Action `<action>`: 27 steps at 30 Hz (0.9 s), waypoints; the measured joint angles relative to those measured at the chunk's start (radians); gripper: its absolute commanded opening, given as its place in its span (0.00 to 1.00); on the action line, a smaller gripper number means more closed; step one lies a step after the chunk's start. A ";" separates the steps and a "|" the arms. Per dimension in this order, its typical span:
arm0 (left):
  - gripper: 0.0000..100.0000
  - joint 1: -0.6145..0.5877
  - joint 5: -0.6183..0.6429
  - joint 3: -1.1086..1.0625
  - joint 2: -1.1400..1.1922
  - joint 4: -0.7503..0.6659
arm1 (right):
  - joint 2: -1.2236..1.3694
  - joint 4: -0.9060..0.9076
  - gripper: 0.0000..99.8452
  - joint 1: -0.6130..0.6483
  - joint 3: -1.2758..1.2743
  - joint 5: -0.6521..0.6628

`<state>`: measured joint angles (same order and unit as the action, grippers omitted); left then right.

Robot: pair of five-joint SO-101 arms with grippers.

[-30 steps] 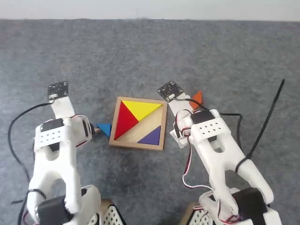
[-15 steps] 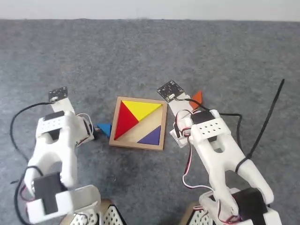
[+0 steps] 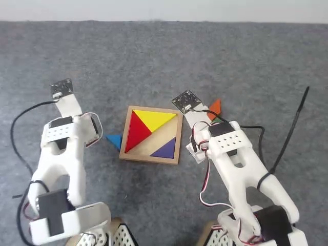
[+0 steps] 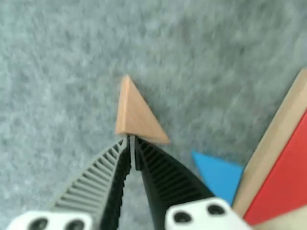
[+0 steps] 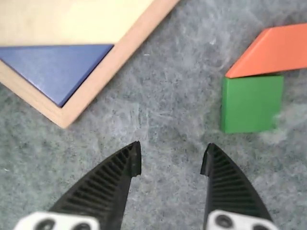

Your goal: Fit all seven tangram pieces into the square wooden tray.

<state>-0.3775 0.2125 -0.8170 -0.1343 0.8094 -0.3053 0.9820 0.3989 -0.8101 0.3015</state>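
The square wooden tray (image 3: pixel 176 137) holds a red triangle (image 3: pixel 136 134), a yellow triangle (image 3: pixel 152 120) and a purple triangle (image 3: pixel 166 149). A blue triangle (image 3: pixel 114 141) lies on the carpet just left of the tray, also seen as the blue triangle (image 4: pixel 218 175). My left gripper (image 4: pixel 130 140) is shut, its tips touching a corner of a tan triangle (image 4: pixel 135 115). My right gripper (image 5: pixel 170 160) hangs open over bare carpet beside the tray's corner (image 5: pixel 64 117). Past it lie a green square (image 5: pixel 252 103) and an orange parallelogram (image 5: pixel 273 50), the latter at the tray's right as the orange parallelogram (image 3: pixel 215 107).
Grey carpet covers the whole table. The left arm (image 3: pixel 64 136) stands left of the tray, the right arm (image 3: pixel 225 143) right of it, with cables trailing from both. Open carpet stretches behind the tray.
The left arm has drawn back from the blue triangle, toward the far left. The blue triangle, the tray and the right arm have stayed put.
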 measured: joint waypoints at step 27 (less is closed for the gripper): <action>0.28 -0.133 0.322 0.083 0.075 0.068 | 0.000 0.000 0.22 0.000 -0.015 0.000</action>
<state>-0.5109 0.5347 -0.7342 -0.0591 0.8769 -0.3053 0.9820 0.3989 -0.8255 0.3015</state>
